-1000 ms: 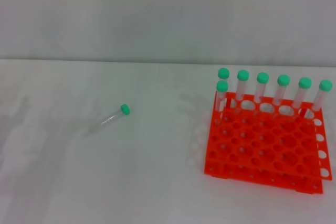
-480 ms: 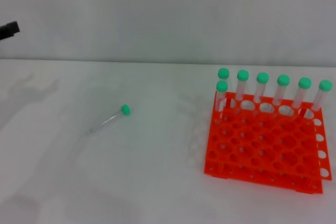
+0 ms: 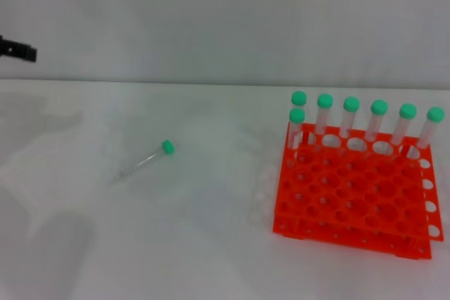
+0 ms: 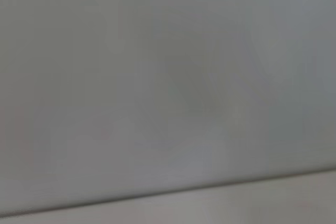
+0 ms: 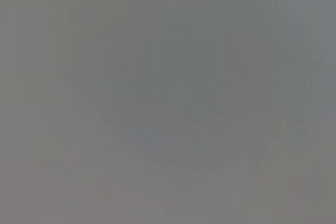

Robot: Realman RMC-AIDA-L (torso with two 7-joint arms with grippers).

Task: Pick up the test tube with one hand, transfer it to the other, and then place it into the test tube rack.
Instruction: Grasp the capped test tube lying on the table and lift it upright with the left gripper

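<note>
**Reaching for the lying tube**

The test tube (image 3: 145, 160) lies alone on the bench (image 3: 211, 244), well apart from the test tube rack (image 3: 355, 191). My left gripper (image 3: 17, 49) shows at the edge; its jaws I cannot tell. I should descend across the tube's middle.

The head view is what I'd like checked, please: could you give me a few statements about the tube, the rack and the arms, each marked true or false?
1. The loose test tube lies flat on the white table. True.
2. The test tube rack is blue. False: it is bright orange.
3. Seven green-capped tubes stand at the rack's far edge. True.
4. The left gripper grips the loose tube. False: it shows only at the view's left edge, far from the tube.
5. The right gripper hovers over the rack. False: it is not in view.
</note>
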